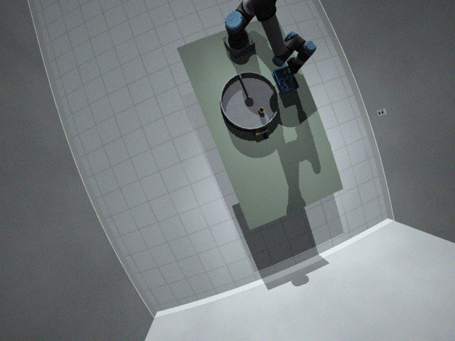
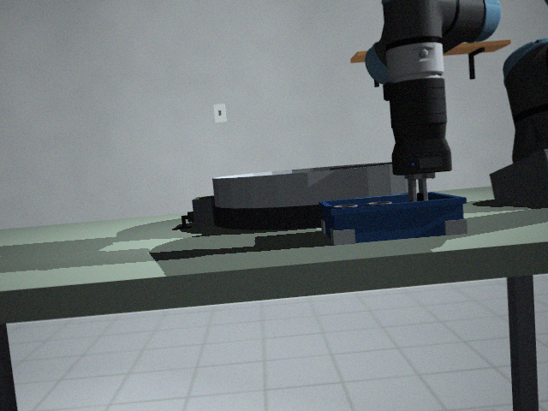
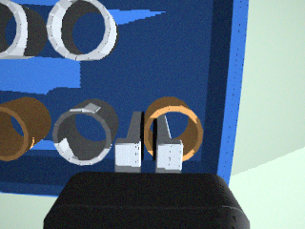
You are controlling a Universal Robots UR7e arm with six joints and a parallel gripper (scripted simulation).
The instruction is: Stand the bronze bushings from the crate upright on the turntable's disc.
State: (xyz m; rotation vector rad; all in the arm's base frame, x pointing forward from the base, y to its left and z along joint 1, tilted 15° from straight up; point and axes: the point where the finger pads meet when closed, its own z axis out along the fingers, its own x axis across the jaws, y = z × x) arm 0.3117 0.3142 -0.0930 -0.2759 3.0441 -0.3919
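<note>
My gripper (image 3: 148, 126) (image 2: 418, 191) (image 1: 290, 72) reaches down into the blue crate (image 3: 230, 72) (image 2: 394, 219) (image 1: 275, 78). Its fingers are closed on the left wall of a bronze bushing (image 3: 189, 125) that stands upright in the crate's right-hand corner. One finger is inside the bore and one outside. A second bronze bushing (image 3: 23, 128) stands at the left of the same row. A steel bushing (image 3: 86, 135) stands between them, and two more steel bushings (image 3: 83, 30) (image 3: 10, 30) stand in the row behind. One bronze bushing (image 1: 262, 109) stands upright on the turntable's disc (image 1: 234, 106), near the hub (image 1: 249, 101).
The turntable (image 2: 265, 190) has a raised rim and stands just left of the crate on the green table top (image 2: 88, 260). A dark radial bar (image 1: 242, 86) runs from the hub to the rim. The arm's base (image 1: 239, 42) stands behind the turntable. A small yellow fitting (image 1: 259, 133) sits at the turntable's front.
</note>
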